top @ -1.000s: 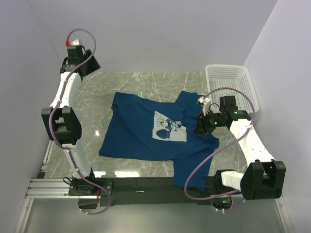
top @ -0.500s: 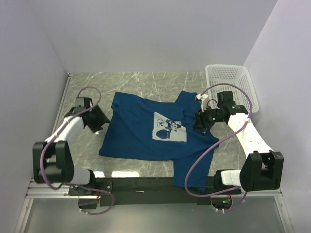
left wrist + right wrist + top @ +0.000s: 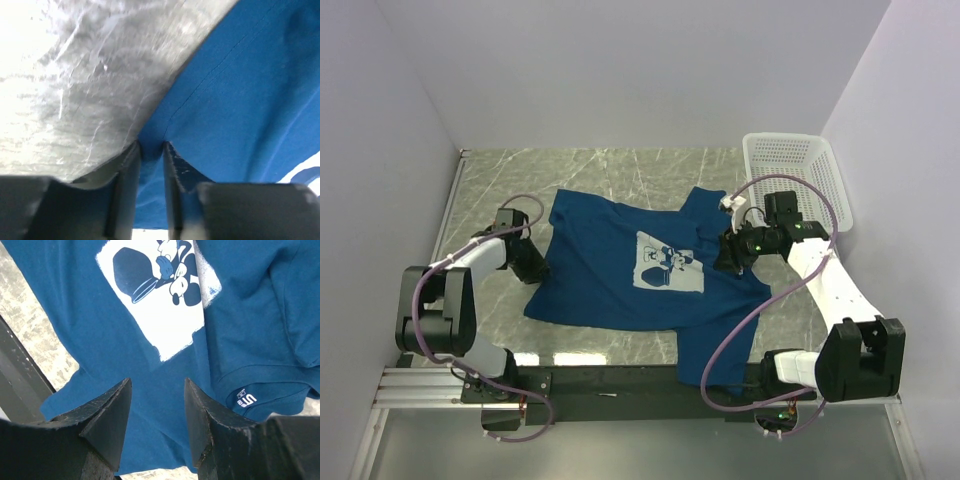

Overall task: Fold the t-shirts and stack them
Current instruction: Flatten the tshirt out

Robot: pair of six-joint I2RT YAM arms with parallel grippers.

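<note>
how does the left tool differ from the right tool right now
The left tool stands narrow, pinching the t-shirt's left edge; the right tool stands half open, holding nothing. The left tool sits low at the table; the right tool hovers above the fabric near the print. Both face the same t-shirt.
</note>
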